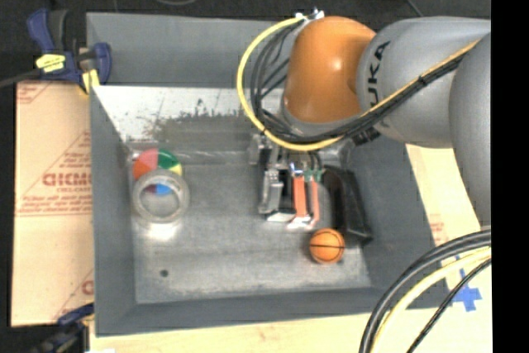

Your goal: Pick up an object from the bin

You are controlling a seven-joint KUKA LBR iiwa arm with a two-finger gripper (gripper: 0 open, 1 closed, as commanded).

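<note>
- Downward into the right half of the grey metal bin [248, 270] points the hand [291, 215], its tip low over the bin floor under the arm's orange cover [326, 66] and looped cables [248, 83].
- Whether the hand is apart or together I cannot tell: the parts at its tip run together from this angle, and nothing can be made out as clamped in it.
- Just beside the tip, on its near right, a small orange basketball [326, 245] lies on the floor; whether the hand touches it cannot be told.
- Close along the hand's right side lies a black oblong thing [354, 207], its near end next to the ball.
- Well apart, in the left half of the bin, stands a clear round container [159, 198] with a bit of blue and red showing inside.
- Against that container's far side sits a round toy [157, 162] in red, green and yellow.
- Between the hand and these left-hand things the bin floor is bare.
</note>
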